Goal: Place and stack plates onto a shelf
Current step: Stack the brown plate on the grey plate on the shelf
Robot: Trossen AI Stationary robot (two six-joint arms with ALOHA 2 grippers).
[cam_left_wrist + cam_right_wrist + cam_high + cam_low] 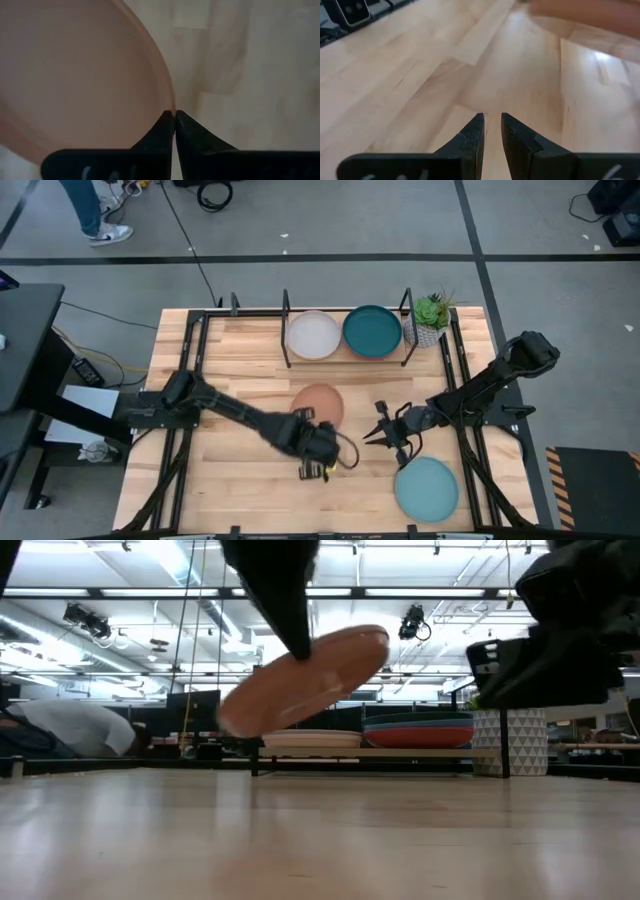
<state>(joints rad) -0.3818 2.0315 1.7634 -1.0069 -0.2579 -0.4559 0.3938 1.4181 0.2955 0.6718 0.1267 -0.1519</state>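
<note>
My left gripper (pixel 312 426) is shut on the terracotta plate (pixel 318 405) over the table's middle; the low view shows that plate (pixel 305 680) in the air and tilted. My right gripper (pixel 384 430) hovers to its right, empty, with a narrow gap between the fingers (pixel 491 122). The light aqua plate (pixel 426 487) lies flat near the table's near right corner. On the black rod shelf (pixel 345 360) at the far edge rest the cream plate (pixel 313 335) and the dark teal plate (pixel 372 330), which tops a stack (pixel 418 730). My left gripper pinches the terracotta plate's rim (pixel 172 107) on its near side, between the two fingertips (pixel 162 125). The fingers reach it from above and from the table's near side. The plate is lifted clear of the table and hangs tilted, one side higher than the other.
A small green plant in a pot (pixel 430 320) stands at the shelf's right end. The shelf's upright posts (pixel 286 305) rise beside the plates. Bare wood (pixel 230 350) lies to the left and in front of the shelf. A person's feet (pixel 100 225) show beyond the table.
</note>
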